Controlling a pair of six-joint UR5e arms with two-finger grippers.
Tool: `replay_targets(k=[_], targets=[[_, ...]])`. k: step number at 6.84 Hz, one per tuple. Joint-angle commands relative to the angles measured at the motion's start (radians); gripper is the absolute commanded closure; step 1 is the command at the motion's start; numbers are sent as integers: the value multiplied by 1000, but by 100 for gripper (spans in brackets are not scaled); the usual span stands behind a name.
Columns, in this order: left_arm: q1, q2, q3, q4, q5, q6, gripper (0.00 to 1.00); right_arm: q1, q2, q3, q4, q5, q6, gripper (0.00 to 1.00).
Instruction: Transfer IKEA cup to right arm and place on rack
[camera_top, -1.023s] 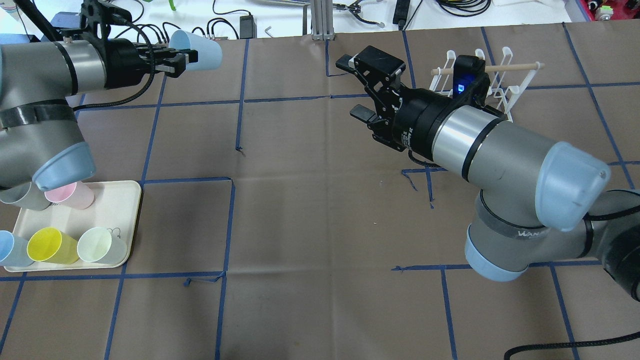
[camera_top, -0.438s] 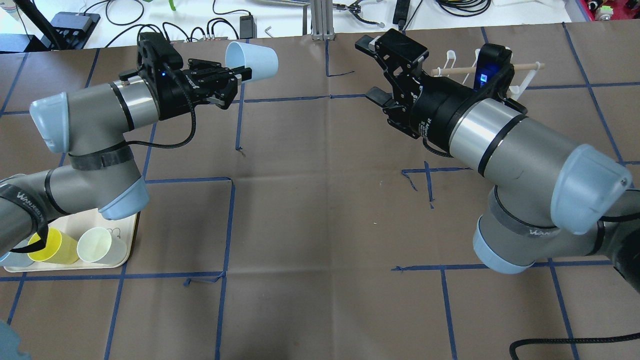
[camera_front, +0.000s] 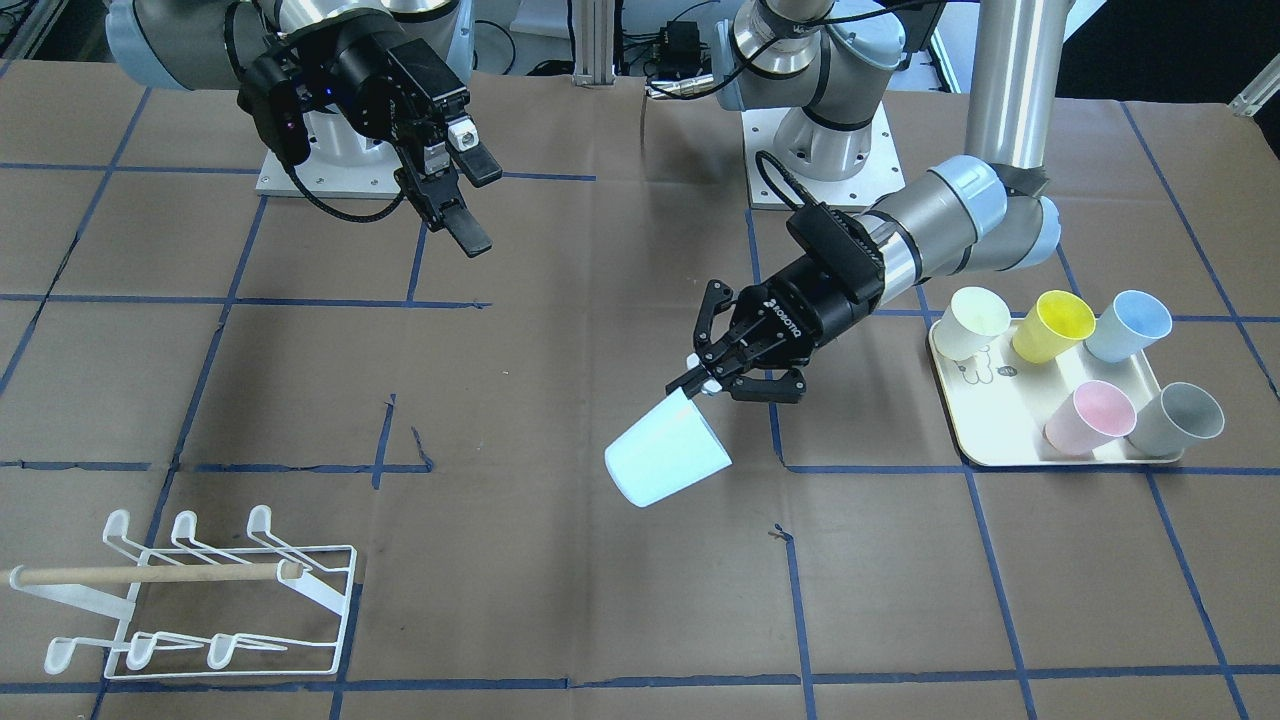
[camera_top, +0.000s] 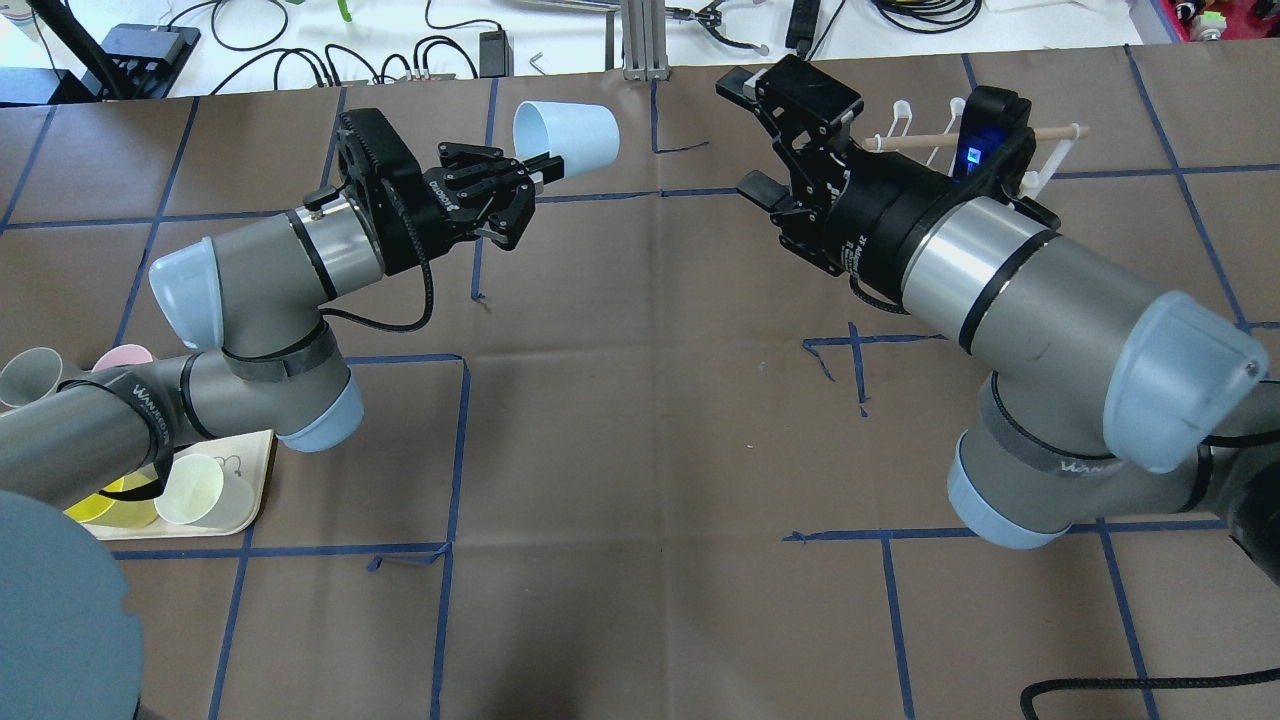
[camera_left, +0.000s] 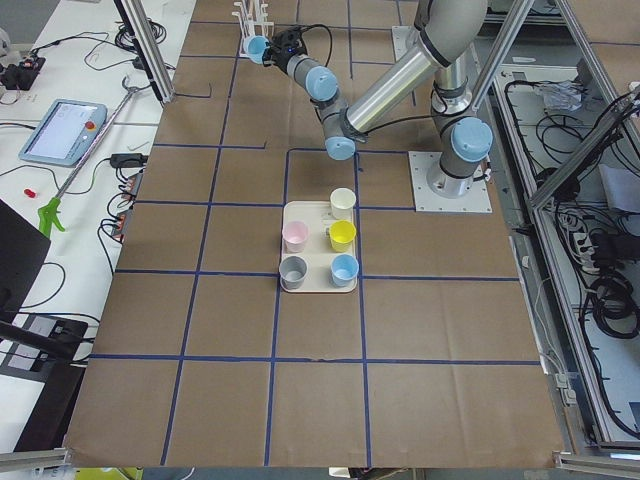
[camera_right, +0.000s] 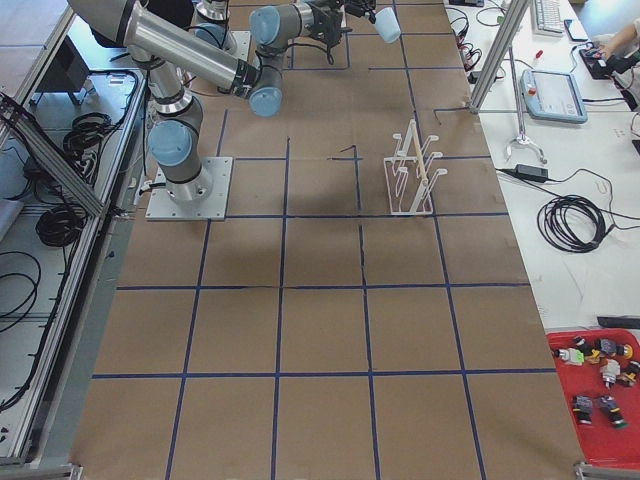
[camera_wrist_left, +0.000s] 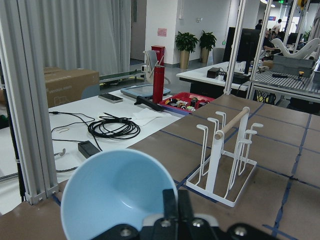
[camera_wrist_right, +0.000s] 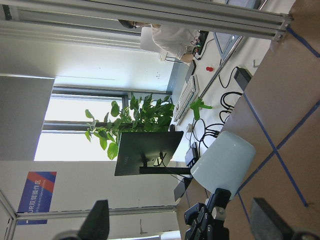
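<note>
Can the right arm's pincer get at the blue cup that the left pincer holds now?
Probably yes: the right pincer is open and faces the blue cup, held aloft by the left pincer, with nothing between them.

Cup (camera_front: 665, 462) smooth matt plastic; rack (camera_front: 310, 590) white-coated wire, wooden dowel (camera_front: 150, 574); table cover (camera_front: 560, 600) matt paper.

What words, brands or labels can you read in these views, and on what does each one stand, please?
"ROBOTIQ": body of the left gripper, which holds the blue cup.
"WAN...": black strap on the left arm; the rest is unclear.
White lettering behind the right gripper: too small to read.
Blue-and-red wall sign, right wrist view: too blurred to read.
</note>
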Motion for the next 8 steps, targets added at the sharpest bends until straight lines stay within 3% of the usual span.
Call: replay_targets(k=[1,2,4,8], targets=[[-36,34,-65,56,3,-39,100,7,8,-2,11,-106,3,0],[-37,54,-86,61,3,-57,100,5,11,-2,31,-209,8,0],[-39,62,-100,70,3,-65,100,8,10,-2,114,-218,61,0],[-57,54,-90,77,12,-93,100,77,37,-3,145,-215,216,1]])
